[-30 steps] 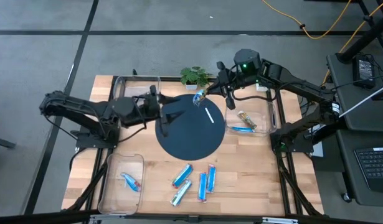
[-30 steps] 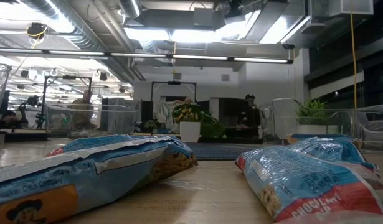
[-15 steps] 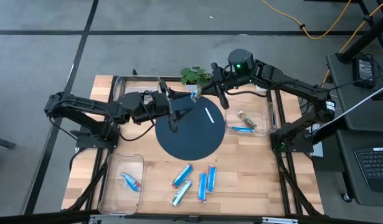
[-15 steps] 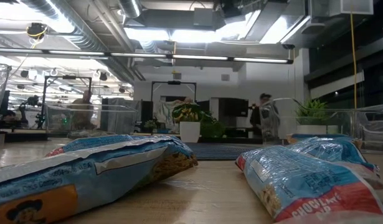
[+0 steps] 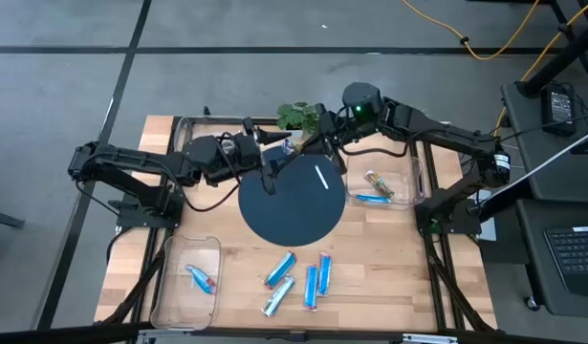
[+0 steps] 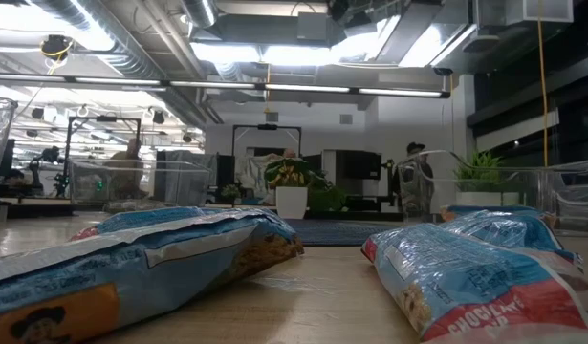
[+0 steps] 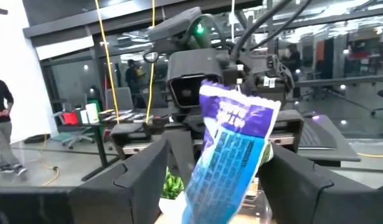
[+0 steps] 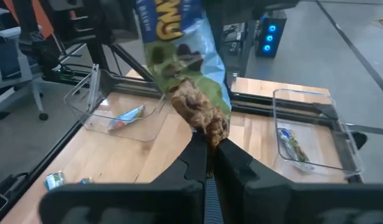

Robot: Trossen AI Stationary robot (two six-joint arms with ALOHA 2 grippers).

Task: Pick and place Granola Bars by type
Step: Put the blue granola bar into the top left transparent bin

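Observation:
One granola bar, with a blue and purple wrapper on one face and green and brown print on the other, hangs in the air over the far edge of the black round mat. My right gripper is shut on it. My left gripper is open, with one finger on either side of the bar and apart from it. Several blue bars lie flat on the wood near the near edge, and two of them fill the low view. My right gripper pinches the bar by one end between its two fingers. It comes roughly level from the table's right side. The bar is lifted clear and sticks out beyond the fingertips toward my left gripper.
A clear bin on the right holds two bars. A near left bin holds one bar. Another clear bin sits at the far left. A small potted plant stands at the far edge. A thin white mark lies on the mat.
My right gripper has carried the bar toward the table's left, along the far edge. My left gripper has reached toward the right and far side, up off the mat, until its open fingers stand around the bar.

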